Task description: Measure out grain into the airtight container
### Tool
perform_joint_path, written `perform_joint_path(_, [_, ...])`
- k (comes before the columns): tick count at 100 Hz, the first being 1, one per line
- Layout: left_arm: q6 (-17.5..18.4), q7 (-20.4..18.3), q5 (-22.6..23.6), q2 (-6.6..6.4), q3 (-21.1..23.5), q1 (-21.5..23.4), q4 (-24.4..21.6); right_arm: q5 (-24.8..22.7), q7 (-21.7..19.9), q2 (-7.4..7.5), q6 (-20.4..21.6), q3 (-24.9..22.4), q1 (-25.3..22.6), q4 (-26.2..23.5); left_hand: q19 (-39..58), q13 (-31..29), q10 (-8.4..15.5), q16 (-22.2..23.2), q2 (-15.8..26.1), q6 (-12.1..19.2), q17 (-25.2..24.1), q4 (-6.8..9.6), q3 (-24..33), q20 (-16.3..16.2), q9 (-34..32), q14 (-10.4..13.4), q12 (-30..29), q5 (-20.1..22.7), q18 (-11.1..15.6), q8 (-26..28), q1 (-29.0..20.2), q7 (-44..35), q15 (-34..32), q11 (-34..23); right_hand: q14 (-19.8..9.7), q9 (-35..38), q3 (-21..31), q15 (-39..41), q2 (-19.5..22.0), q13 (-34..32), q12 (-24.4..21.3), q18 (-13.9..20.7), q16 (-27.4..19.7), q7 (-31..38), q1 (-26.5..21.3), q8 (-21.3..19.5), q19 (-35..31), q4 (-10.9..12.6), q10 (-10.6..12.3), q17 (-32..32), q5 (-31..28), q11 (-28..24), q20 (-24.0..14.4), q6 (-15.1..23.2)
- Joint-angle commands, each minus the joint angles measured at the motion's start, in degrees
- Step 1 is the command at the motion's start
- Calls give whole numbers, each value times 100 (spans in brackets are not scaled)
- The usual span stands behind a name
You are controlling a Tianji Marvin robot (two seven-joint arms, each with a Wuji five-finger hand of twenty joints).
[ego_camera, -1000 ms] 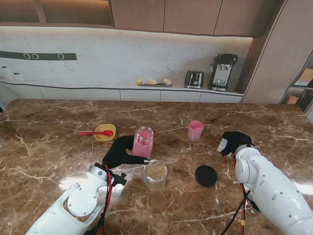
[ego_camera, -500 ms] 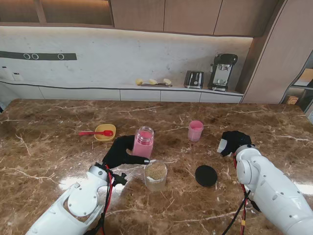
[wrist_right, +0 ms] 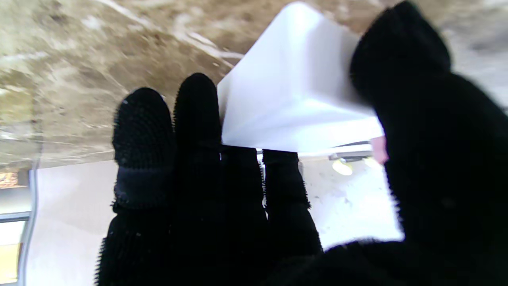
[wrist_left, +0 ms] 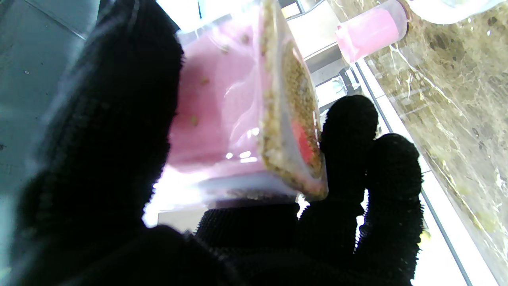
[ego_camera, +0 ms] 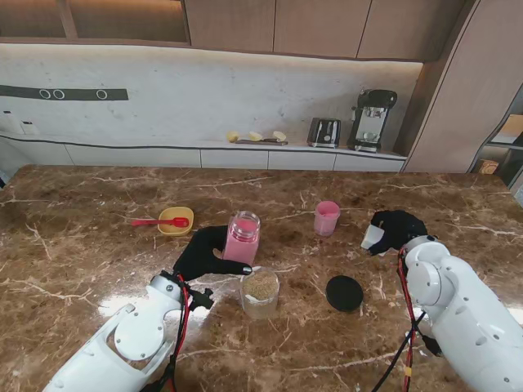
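Left hand (ego_camera: 206, 253) fingers remain wrapped round the pink jar (ego_camera: 242, 238), upright just behind the grain-filled container (ego_camera: 260, 293); right hand (ego_camera: 395, 230), fingers pinching a white block (ego_camera: 372, 238), has lifted a little.

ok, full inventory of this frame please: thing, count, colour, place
pink jar: 1, clear with pink inside, held in left hand, left of centre
grain container: 1, clear glass, tan grain inside, nearer to me than the pink jar
black lid: 1, black, flat on the table, right of the grain container
pink cup: 1, pink, farther from me, right of centre
yellow bowl: 1, yellow, far left
red spoon: 1, red, resting in the yellow bowl
white block: 1, white, in right hand
table: 1, brown marble
left hand: 1, black glove
right hand: 1, black glove
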State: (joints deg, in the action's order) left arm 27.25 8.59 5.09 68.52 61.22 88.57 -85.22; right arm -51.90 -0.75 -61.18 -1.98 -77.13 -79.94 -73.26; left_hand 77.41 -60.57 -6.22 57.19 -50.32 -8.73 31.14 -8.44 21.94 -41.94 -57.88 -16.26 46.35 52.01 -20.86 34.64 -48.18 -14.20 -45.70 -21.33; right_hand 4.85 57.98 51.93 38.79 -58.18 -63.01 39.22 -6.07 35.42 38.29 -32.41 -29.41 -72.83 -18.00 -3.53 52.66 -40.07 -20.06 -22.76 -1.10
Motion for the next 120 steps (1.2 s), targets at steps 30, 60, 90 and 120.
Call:
perform_joint_path(30, [-25,-124,-41,-20,-106,-80,-22,793,-1549,142,420,-774,-450,-2124,65,-29,1063,54,2562,2180,-77,-39,2951,-73,-718,407,253,902,146,-32,-1319,-3989,-58,-953,-162,726,864,-7,1136,-146,136,102,0,1164,-788,-85,-156,311,337,-87,-391,-588,123,632])
perform_joint_path(60, [-27,-215,-27,-44,-164,-129,-34,1671,-2509,243,473,-817,-511,-3372,65,-43,1055,54,2556,2174,-67,-39,2952,-70,-731,410,257,910,128,-36,-1315,-3980,-66,-953,-140,755,817,1,1155,-167,140,112,7,1213,-802,-42,-162,325,324,-73,-395,-577,105,618])
perform_joint_path(90, [-20,-299,-55,-57,-225,-188,-18,2493,-3071,312,130,-517,-359,-4020,70,-53,1080,50,2563,2192,-54,-37,2959,-69,-735,422,259,901,133,-30,-1306,-3978,-62,-948,-113,736,793,-20,1170,-138,150,104,9,1222,-801,-19,-150,330,291,-80,-388,-556,91,584])
perform_joint_path(120, [-24,-328,-106,-52,-284,-230,0,2390,-3055,310,304,13,-119,-4217,71,-58,1076,56,2559,2188,-54,-40,2963,-66,-736,433,263,894,142,-25,-1303,-3983,-64,-947,-122,790,814,2,1138,-183,160,102,31,1268,-799,-5,-173,328,300,-56,-415,-560,60,607])
